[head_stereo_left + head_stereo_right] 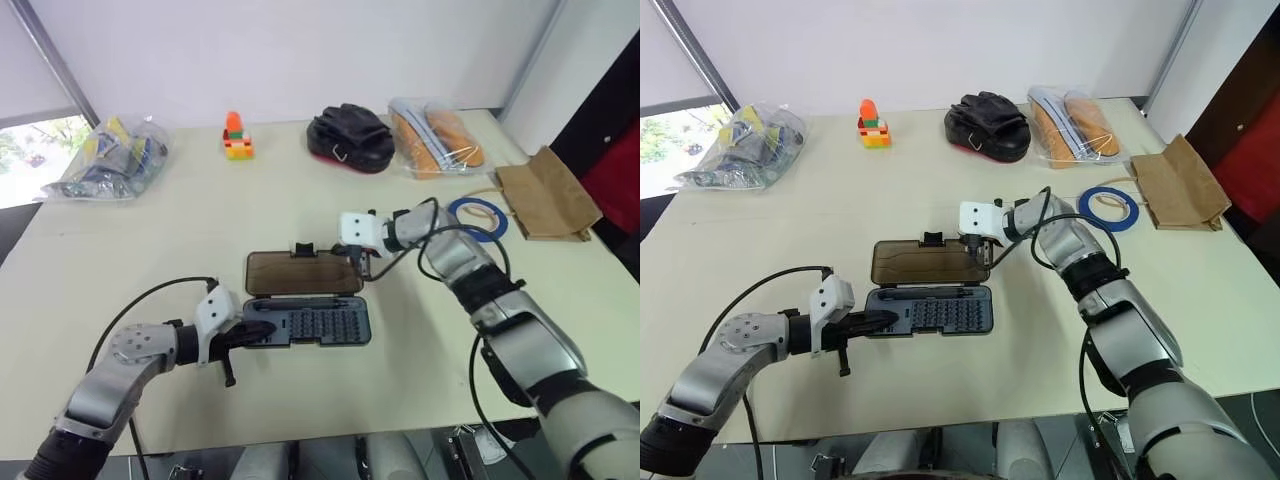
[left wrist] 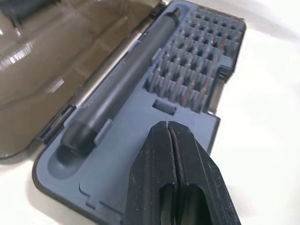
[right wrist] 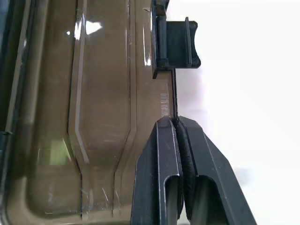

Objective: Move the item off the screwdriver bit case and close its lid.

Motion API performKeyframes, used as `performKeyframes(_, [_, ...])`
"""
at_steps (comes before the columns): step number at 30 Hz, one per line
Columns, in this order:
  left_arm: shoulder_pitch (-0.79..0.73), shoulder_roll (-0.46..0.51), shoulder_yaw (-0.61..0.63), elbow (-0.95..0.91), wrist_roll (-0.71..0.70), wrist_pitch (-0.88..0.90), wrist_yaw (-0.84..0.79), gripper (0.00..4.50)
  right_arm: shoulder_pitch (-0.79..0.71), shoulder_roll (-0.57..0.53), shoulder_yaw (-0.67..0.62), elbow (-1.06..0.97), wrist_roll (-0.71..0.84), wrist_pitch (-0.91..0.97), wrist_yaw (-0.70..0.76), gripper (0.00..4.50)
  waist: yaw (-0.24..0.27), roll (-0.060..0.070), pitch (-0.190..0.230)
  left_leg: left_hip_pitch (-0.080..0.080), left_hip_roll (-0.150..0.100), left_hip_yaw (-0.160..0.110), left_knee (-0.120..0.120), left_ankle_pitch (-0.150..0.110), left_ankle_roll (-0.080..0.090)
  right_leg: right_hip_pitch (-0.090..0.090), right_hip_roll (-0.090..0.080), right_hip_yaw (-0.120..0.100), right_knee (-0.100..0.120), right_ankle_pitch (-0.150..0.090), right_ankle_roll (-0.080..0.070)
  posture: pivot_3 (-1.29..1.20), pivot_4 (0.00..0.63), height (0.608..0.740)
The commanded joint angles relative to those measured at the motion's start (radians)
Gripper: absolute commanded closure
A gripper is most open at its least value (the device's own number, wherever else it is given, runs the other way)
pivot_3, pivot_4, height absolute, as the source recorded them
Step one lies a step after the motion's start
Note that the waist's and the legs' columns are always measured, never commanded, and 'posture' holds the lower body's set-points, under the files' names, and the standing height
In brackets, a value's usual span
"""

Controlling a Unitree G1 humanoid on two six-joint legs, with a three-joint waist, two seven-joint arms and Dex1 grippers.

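The right claw (image 3: 177, 123) is pinching the far edge of the lid (image 1: 300, 272), which lies open and flat on the worktop (image 1: 150, 250). The left claw (image 2: 168, 125), pressed together, rests on the left end of the screwdriver bit case (image 1: 320, 325). The item (image 1: 478, 216) lies near the middle of the table.

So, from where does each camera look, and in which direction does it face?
Left eye view: on the head, facing forward and down over the table; both arms show, above the open screwdriver bit case.
Right eye view: beside it, same scene, with the blue tape ring off the case.
Left wrist view: along the shut left gripper, over the case's base.
Right wrist view: along the right gripper, shut on the lid edge.
Shared: all four views show the case.
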Motion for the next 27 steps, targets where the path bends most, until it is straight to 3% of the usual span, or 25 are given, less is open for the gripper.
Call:
performKeyframes(1, [0.009,-0.006,-0.004,0.008,-0.011,0.053,0.004,4.50,0.062,-0.062,-0.068,-0.209,-0.004,0.044,-0.033,4.47,0.005,0.000,0.000,0.000,0.000,0.000,0.000,0.000,0.000,0.000,0.000,0.000,0.000,0.000,0.000,0.00,0.150,0.740])
performKeyframes(4, [-0.009,-0.029,0.029,-0.025,-0.076,0.108,0.022,4.50,0.126,-0.089,-0.080,-0.329,-0.013,0.068,-0.057,4.47,0.015,0.000,0.000,-0.002,0.000,0.000,0.000,0.000,0.000,-0.001,0.000,0.000,-0.001,0.000,0.000,0.00,0.150,0.740])
performKeyframes(7, [-0.046,-0.062,0.109,-0.080,-0.231,0.226,0.048,4.50,0.152,-0.092,-0.085,-0.366,-0.034,0.056,-0.102,4.47,0.015,-0.001,0.002,-0.003,0.000,0.000,0.000,0.000,0.000,-0.002,0.000,0.000,0.000,0.000,0.000,0.00,0.150,0.740])
performKeyframes(10, [-0.133,-0.080,0.244,-0.079,-0.449,0.377,0.094,4.50,0.159,-0.103,-0.066,-0.341,-0.091,-0.051,-0.169,4.47,0.014,-0.004,0.005,-0.005,0.000,0.000,0.000,0.000,0.000,-0.004,0.000,-0.001,0.000,0.000,0.000,0.00,0.150,0.740])
performKeyframes(12, [-0.214,-0.082,0.328,-0.010,-0.519,0.419,0.134,4.50,0.160,-0.101,-0.067,-0.331,-0.106,-0.077,-0.192,4.47,0.014,-0.005,0.006,-0.007,0.001,-0.001,0.002,0.000,0.000,-0.006,0.001,-0.001,0.000,0.000,0.000,0.00,0.150,0.740])
performKeyframes(14, [-0.290,-0.085,0.371,0.094,-0.484,0.393,0.183,4.50,0.157,-0.099,-0.071,-0.326,-0.110,-0.082,-0.199,4.47,0.015,-0.005,0.006,-0.007,0.000,-0.001,0.002,0.000,-0.001,-0.006,0.001,-0.001,0.000,0.000,0.000,0.00,0.150,0.740])
performKeyframes(19, [-0.411,-0.081,0.294,0.405,-0.210,0.153,0.216,4.50,0.154,-0.095,-0.078,-0.330,-0.112,-0.070,-0.205,4.47,0.012,-0.005,0.006,-0.007,0.000,0.000,0.001,0.001,-0.002,-0.006,0.001,-0.001,-0.001,0.000,0.000,0.00,0.150,0.740])
performKeyframes(27, [-0.614,-0.196,0.128,0.897,0.024,-0.128,0.072,4.50,0.153,-0.079,-0.068,-0.336,-0.125,-0.072,-0.221,4.47,0.018,-0.006,0.006,-0.012,-0.001,0.000,0.002,0.002,-0.004,-0.009,0.000,-0.001,-0.002,0.001,0.000,0.00,0.150,0.740])
